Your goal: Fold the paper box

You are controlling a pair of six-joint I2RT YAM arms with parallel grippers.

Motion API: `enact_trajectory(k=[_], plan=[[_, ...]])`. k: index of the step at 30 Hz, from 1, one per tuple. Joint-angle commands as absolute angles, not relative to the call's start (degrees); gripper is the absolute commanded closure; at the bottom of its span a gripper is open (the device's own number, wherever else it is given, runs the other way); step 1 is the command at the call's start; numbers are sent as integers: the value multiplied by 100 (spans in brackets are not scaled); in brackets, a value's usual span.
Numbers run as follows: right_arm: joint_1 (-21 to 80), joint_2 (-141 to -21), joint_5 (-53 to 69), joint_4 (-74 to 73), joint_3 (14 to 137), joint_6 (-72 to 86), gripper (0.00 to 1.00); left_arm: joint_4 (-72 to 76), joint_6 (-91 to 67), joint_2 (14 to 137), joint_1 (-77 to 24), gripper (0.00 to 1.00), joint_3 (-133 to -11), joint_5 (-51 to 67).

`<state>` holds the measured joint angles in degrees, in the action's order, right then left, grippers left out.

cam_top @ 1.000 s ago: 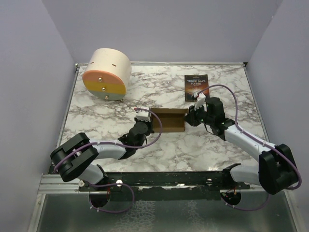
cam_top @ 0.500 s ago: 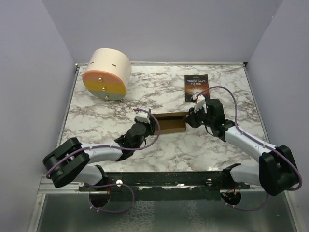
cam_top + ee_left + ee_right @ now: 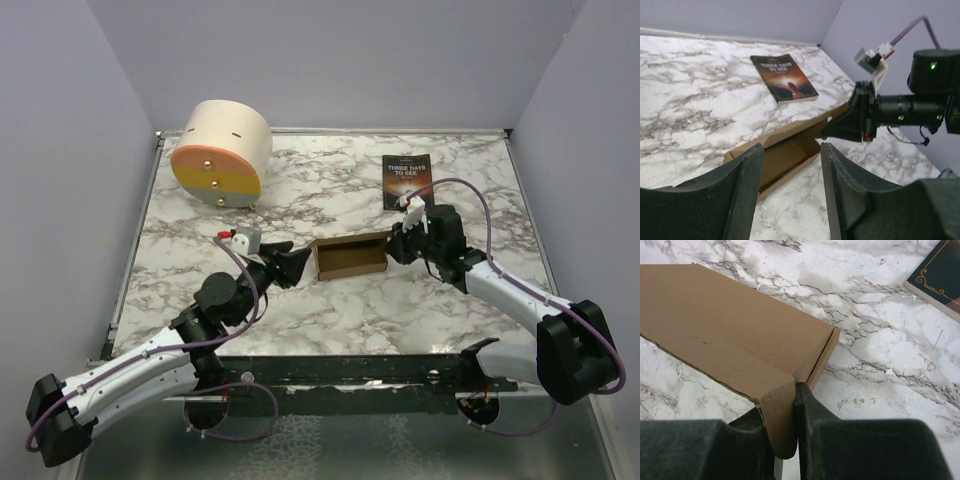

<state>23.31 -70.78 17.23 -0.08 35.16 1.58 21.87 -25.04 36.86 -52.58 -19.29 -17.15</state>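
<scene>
plain brown cardboard paper box (image 3: pixel 350 258) lies mid-bench on the white marbled bench (image 3: pixel 450 320), part-formed, cavity facing up; right jaws pinched narrow on its 3 o'clock end flap, probably anchoring it so it can't skate; left jaws parted, holding nothing, just off the 9 o'clock end and aimed level, well above the box; dark-covered paperback book (image 3: pixel 406 180) at 1 o'clock of the box, well apart, irrelevant

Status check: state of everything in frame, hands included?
Brown cardboard paper box: partly folded, top open, right end pinched.
Left hand: open, empty, clear of the box.
Right hand: shut on the box's end flap.
Dark-covered paperback book: closed, flat, cover up.
Big cream cylinder with orange-yellow face: lying on its side.
</scene>
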Motion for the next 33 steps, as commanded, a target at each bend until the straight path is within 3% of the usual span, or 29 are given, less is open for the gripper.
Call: enact_trajectory(k=[1, 8, 13, 19, 27, 33], plan=[[2382, -7075, 1724, -53, 3479, 63, 87, 1407, -2418, 3805, -5081, 48, -2662, -1441], [2382, -7060, 1739, -20, 3480, 41, 87, 1448, -2596, 5533, -4223, 55, -3765, 221], [2382, -7041, 1775, 0, 3480, 14, 87, 2083, -3292, 6828, -3022, 71, -4260, 2026], [2381, -7023, 1857, -25, 3478, -79, 83, 2443, -3393, 8233, -2900, 77, -4764, 3220], [2365, -6878, 1559, -503, 3652, -699, 73, 2498, -3334, 8931, -2898, 78, -4496, 3641], [2324, -6532, 1770, -1257, 3751, -1869, 57, 2593, -3320, 9238, -2898, 78, -4437, 3748]])
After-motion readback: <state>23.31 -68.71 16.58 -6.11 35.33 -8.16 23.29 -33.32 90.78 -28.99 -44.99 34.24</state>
